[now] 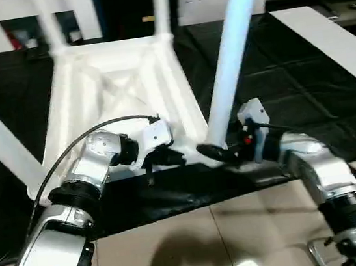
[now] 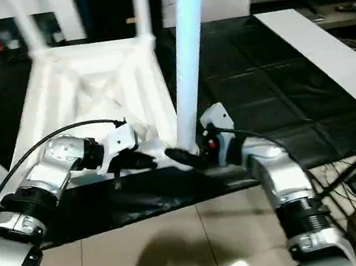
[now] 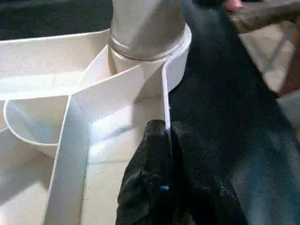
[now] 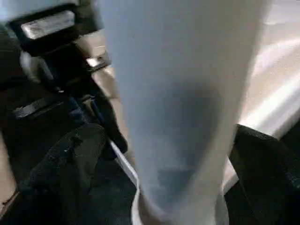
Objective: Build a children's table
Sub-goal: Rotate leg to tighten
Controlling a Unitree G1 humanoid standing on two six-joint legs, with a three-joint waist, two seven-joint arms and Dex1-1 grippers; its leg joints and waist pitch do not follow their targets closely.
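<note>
Final leg-seating step: right gripper [image 1: 214,152] clasps the leg [image 1: 230,54] at the tabletop [image 1: 115,82] 5-o'clock socket, left gripper [image 1: 168,158] pinches its near rim; next, press down squarely.

Upturned white tabletop [image 1: 119,88], legs [image 1: 231,60] socketed.

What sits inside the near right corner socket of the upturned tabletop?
A white tube leg stands in the corner socket of the tabletop, with the right gripper closed around its base. The leg's inserted end is hidden by the socket wall, so its depth is unclear.
</note>
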